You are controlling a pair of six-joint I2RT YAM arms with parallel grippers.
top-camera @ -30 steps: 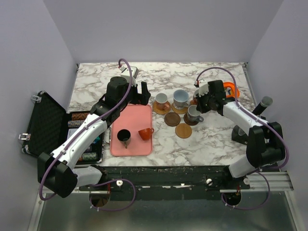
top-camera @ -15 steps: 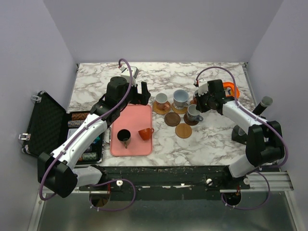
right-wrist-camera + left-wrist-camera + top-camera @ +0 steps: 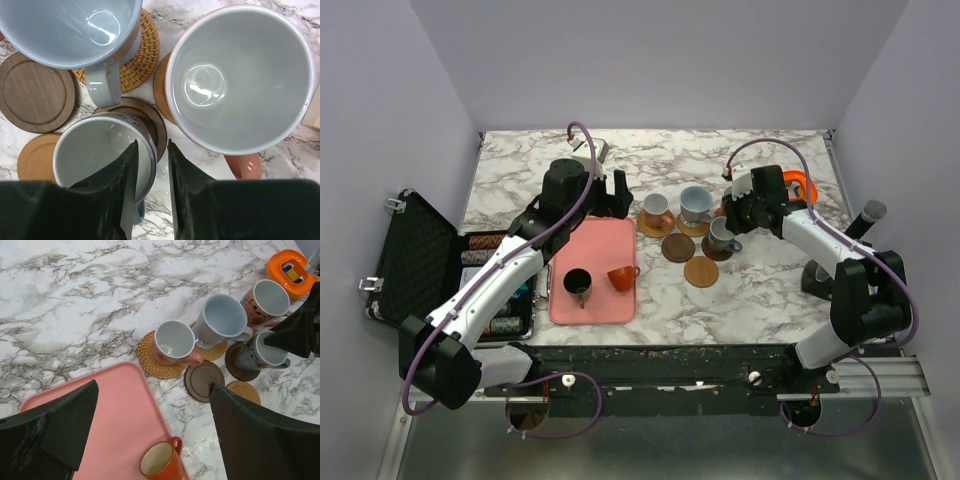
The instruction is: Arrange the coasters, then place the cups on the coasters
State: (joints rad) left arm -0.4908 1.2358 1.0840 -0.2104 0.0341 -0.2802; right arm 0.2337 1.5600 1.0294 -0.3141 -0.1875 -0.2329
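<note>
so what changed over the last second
The right hand opened its jaws, releasing the rim of the grey cup, which stands on its dark coaster. The left hand, wide open, the pink tray and the other cups stayed put.

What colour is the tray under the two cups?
The tray is pink; the left wrist view shows it best.

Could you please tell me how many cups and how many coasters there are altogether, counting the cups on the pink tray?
Cups: 6
Coasters: 6
Total: 12
</note>
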